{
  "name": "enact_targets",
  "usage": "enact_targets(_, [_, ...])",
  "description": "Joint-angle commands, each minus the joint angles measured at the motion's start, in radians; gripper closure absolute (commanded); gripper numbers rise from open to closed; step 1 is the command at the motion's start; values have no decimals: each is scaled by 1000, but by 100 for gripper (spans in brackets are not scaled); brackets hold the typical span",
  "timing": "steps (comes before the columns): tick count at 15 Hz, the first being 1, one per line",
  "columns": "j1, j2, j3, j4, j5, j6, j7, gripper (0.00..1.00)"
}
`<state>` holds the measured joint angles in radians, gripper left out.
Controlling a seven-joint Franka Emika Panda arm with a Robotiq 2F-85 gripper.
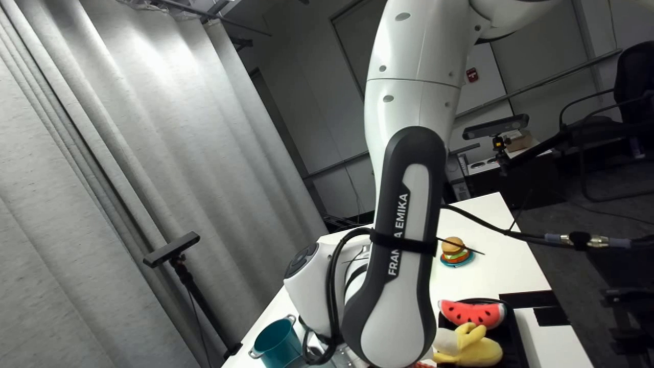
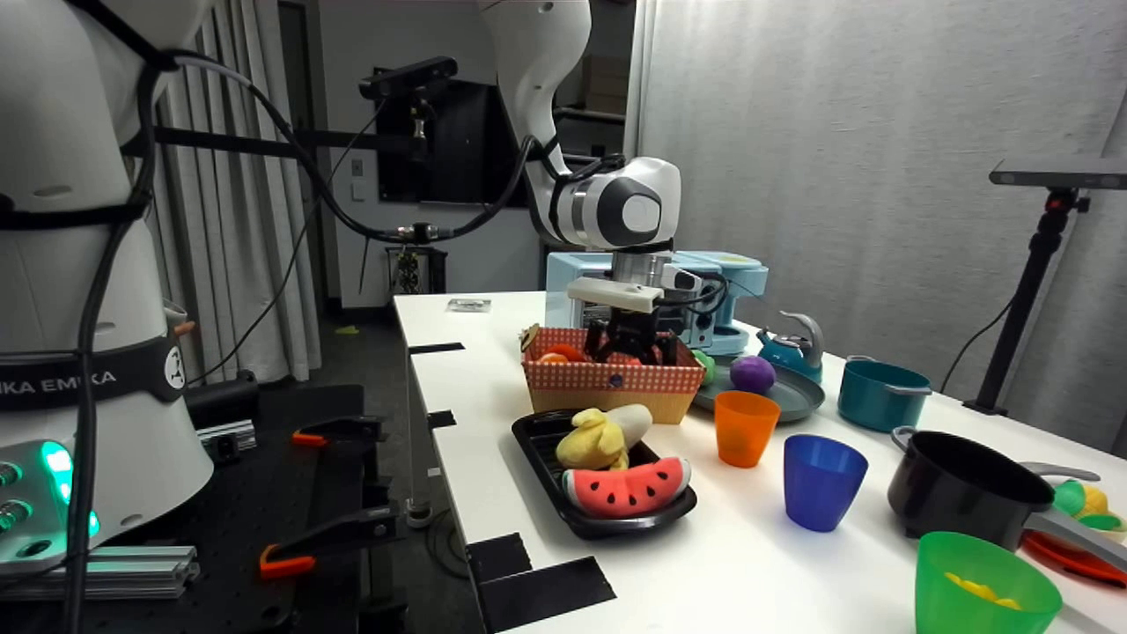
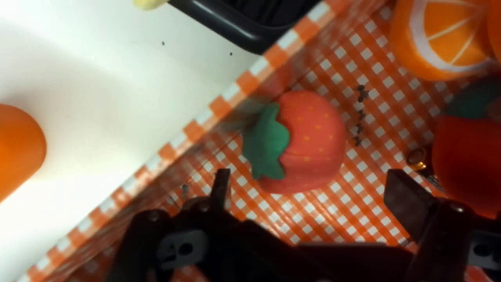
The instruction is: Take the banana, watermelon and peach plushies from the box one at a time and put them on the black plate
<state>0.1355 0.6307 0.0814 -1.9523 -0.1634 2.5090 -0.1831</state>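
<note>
Broadly, the white table [image 2: 748,563] carries everything the job needs. Next in size comes the box [image 2: 581,401], lined in red-and-white check. Near it sits the low-rimmed black plate [image 2: 548,471], which already bears two of the three wanted toys in both exterior views, so I'd judge the task well past halfway. The end effector [image 3: 307,176] reaches down into the box with its fingers spread wide and nothing in its grip.

On the plate, the watermelon [image 2: 627,490] lies towards the end away from the box, and the banana [image 2: 594,443] lies just beside it, its pale tip seeming to poke past the rim. Those two count as done.

Only the peach is left, and I can't pick out a plain one. The wrist view shows, inside the box, an orange plush [image 3: 442,43] with a slice pattern, a red plush [image 3: 469,156] cut off by the frame, and a leafy strawberry [image 3: 313,141] lined up between the fingers. Probably the third pick is being set up, with grasp, carry and placing to come; whether the strawberry stands in for the peach, I cannot tell.
</note>
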Motion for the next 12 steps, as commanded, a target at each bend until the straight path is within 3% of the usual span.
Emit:
enact_targets(1, [-5, -42, 1, -46, -8, -11, 7, 0])
enact_targets(12, [2, -120, -5, -117, -20, -23, 14, 0])
